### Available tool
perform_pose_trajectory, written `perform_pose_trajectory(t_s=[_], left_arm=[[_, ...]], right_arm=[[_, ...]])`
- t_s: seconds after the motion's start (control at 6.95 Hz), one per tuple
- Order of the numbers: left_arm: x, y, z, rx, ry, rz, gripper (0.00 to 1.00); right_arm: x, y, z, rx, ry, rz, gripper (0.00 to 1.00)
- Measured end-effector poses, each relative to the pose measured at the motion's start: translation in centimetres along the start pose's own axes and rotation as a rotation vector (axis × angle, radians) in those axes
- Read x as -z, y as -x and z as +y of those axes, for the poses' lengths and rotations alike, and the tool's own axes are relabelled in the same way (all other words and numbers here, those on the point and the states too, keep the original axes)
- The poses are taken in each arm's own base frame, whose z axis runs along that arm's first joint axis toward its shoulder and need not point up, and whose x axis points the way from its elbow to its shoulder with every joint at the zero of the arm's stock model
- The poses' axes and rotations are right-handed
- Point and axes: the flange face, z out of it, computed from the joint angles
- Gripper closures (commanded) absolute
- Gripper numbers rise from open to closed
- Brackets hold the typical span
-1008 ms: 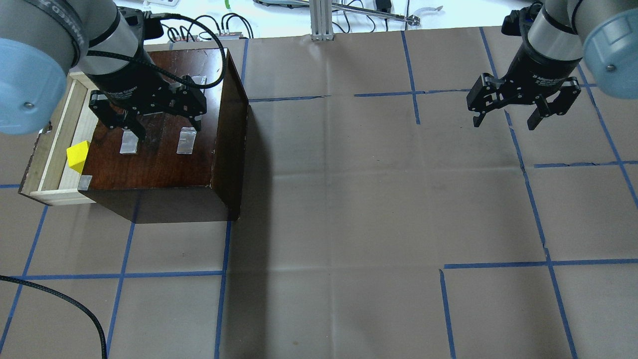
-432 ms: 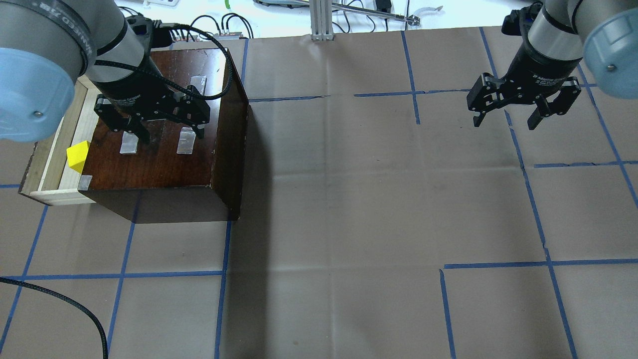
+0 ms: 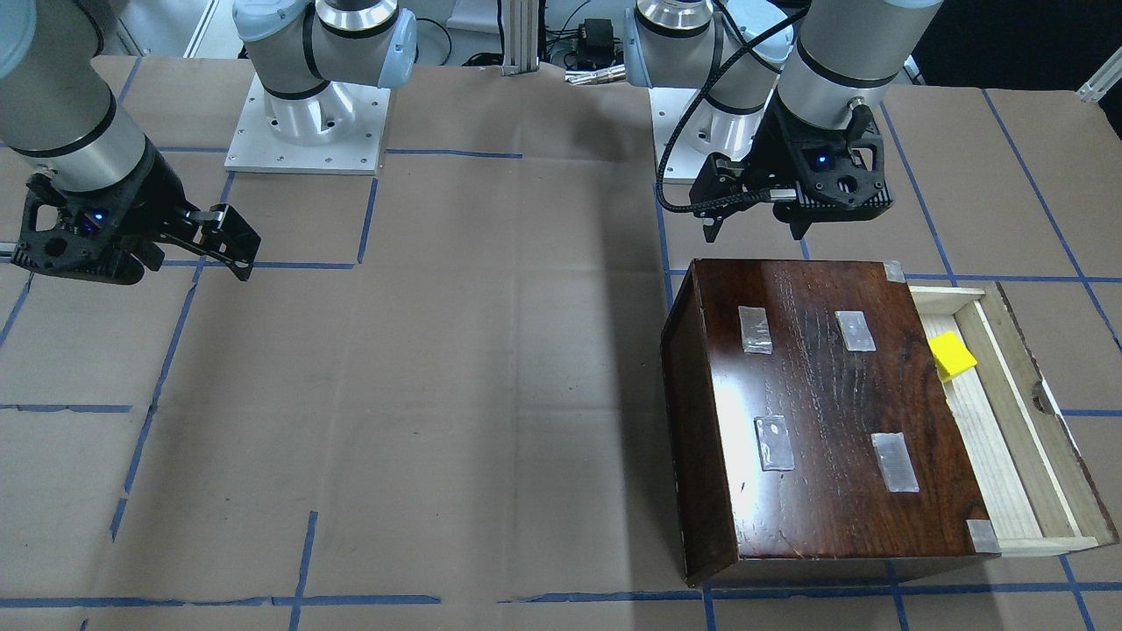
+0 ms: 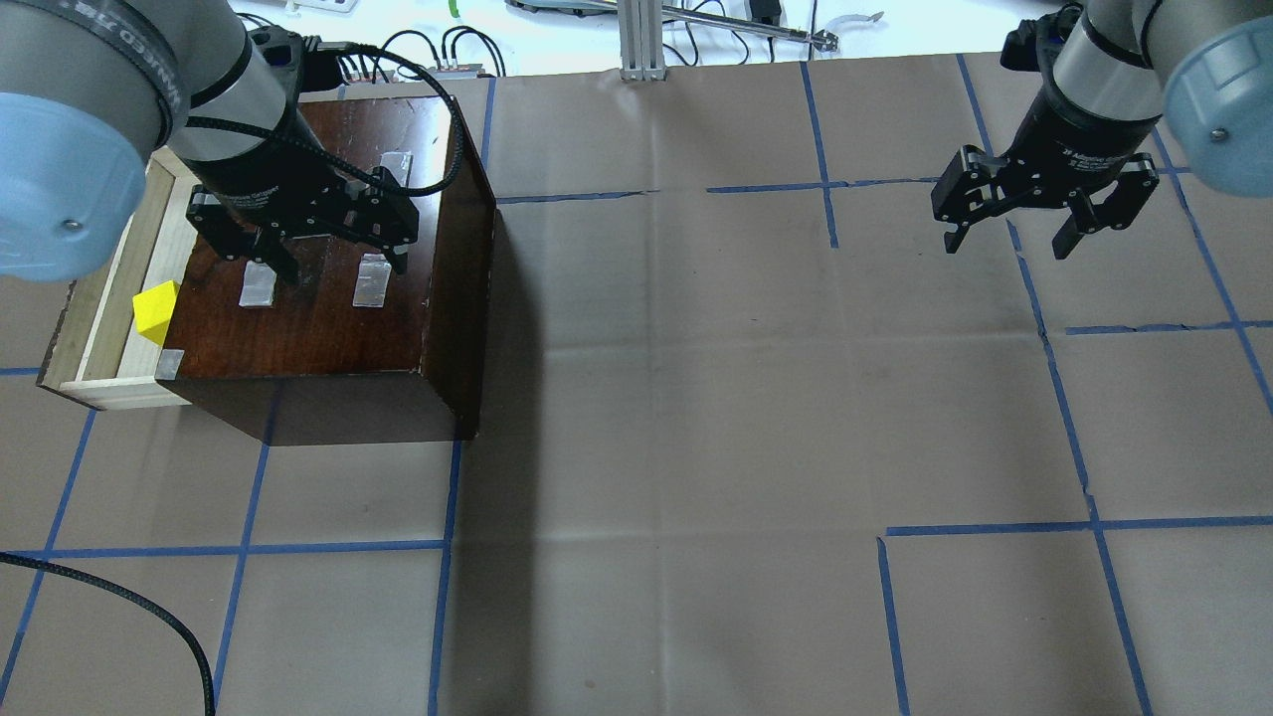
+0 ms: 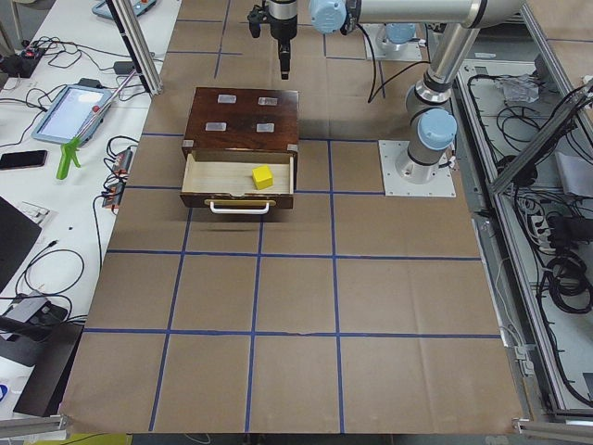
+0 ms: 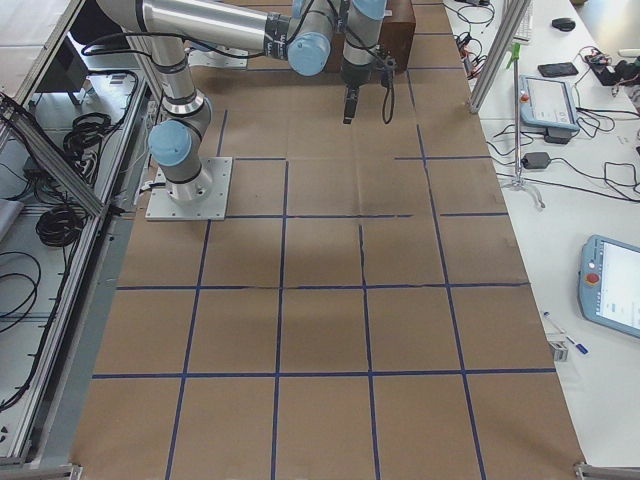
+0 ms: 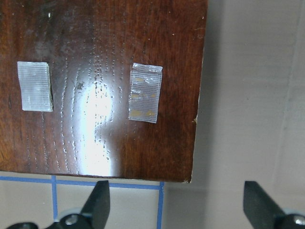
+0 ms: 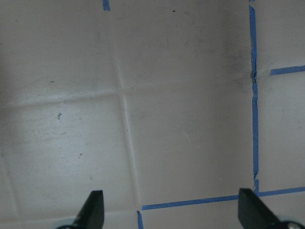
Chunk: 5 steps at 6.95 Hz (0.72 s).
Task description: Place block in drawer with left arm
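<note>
Brown paper covers the table [image 3: 438, 350]. Front-facing: small bright yellow block [image 3: 953, 357] lies in the pale wooden drawer [image 3: 986, 456], pulled out of a glossy dark-brown wooden box [image 3: 824, 412] by the far edge. Overhead: black left gripper [image 4: 343, 270] hovers open by the box; black right gripper [image 4: 1007, 246] open, away from every edge.

left arm [image 4: 214, 80]: up high, wrist turned down | left gripper [image 4: 343, 270]: points down, fingers wide apart, empty | right arm [image 4: 1104, 60]: up high, wrist turned down | right gripper [image 4: 1007, 247]: points down, fingers wide apart, empty
</note>
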Motion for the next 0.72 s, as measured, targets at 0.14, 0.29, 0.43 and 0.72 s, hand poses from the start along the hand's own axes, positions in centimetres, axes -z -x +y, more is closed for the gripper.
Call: perform_pose_trajectory(t_s=[0.14,0.29,0.43,0.72], left_arm=[[-0.01,-0.06,0.0,-0.01,0.001,0.002,0.03],[0.01,-0.1,0.02,-0.016,0.001,0.003,0.03],[0.06,-0.11,0.07,-0.018,0.001,0.003,0.03],[0.22,-0.12,0.19,-0.019,-0.002,0.003,0.03]], right_arm=[[-0.01,0.0,0.0,0.0,0.0,0.0,0.0],[-0.02,-0.01,0.01,0.001,0.0,0.001,0.0],[-0.02,-0.01,0.0,0.001,0.0,0.001,0.0],[-0.02,-0.01,0.01,0.001,0.0,0.001,0.0]])
